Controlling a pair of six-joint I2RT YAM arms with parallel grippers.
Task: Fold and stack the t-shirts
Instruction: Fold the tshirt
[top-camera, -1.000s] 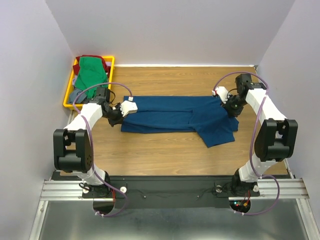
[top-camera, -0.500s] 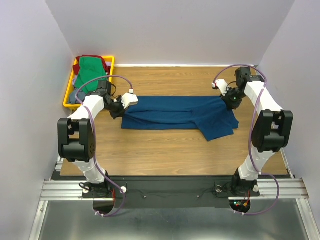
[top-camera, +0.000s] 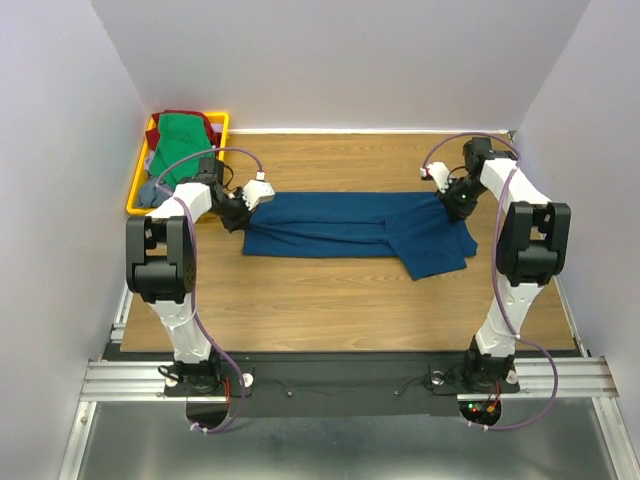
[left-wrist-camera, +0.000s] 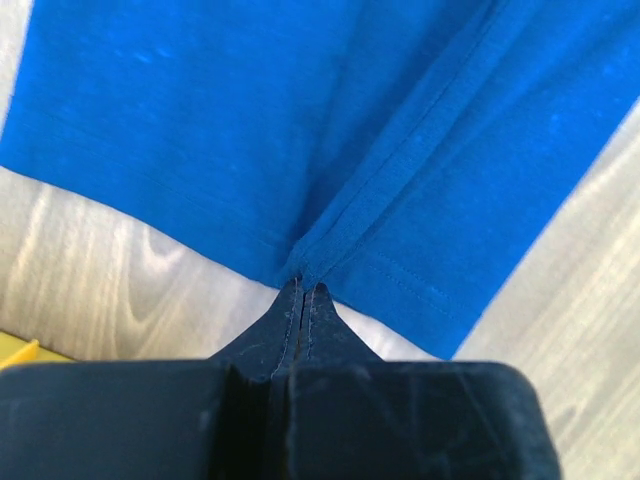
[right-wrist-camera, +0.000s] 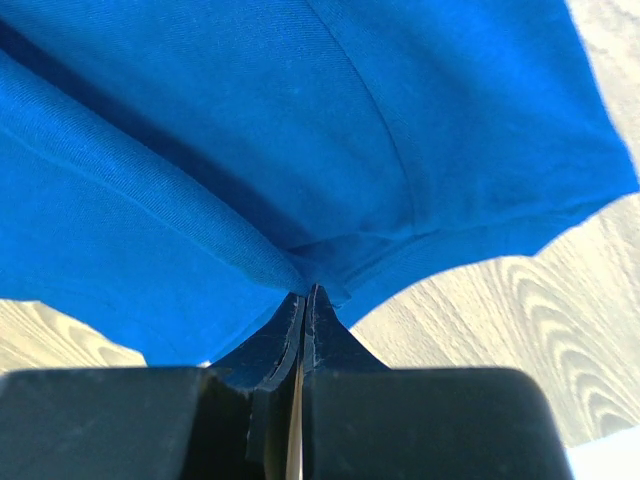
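The left gripper (left-wrist-camera: 303, 286) is closed, its two black fingertips pressed together on a pinch of the dark blue t-shirt (top-camera: 350, 225). In the left wrist view a stitched hem and a fold line run straight into that pinch, and the cloth fans away from it over the wooden table (top-camera: 330, 290). A sliver of yellow shows at the lower left corner of that view.

The right gripper (right-wrist-camera: 305, 293) is closed too, clamped on the shirt's other end. There a seamed edge bunches at the fingertips, with pale wood grain showing past the cloth on the right.

From above, the two grippers sit at opposite ends of the garment, the left at its left end and the right at its far right corner. Between them the shirt lies as a long, narrow folded band running left to right across the middle of the table. At the right end a wider flap angles toward the near side.

At the table's far left corner is a yellow tray (top-camera: 135, 192) with more shirts heaped in it. A green shirt (top-camera: 182, 140) lies on top, with a dark red shirt (top-camera: 188, 115) at the far end. A grey-blue shirt (top-camera: 152, 188) shows at the near end, just beside the left arm.
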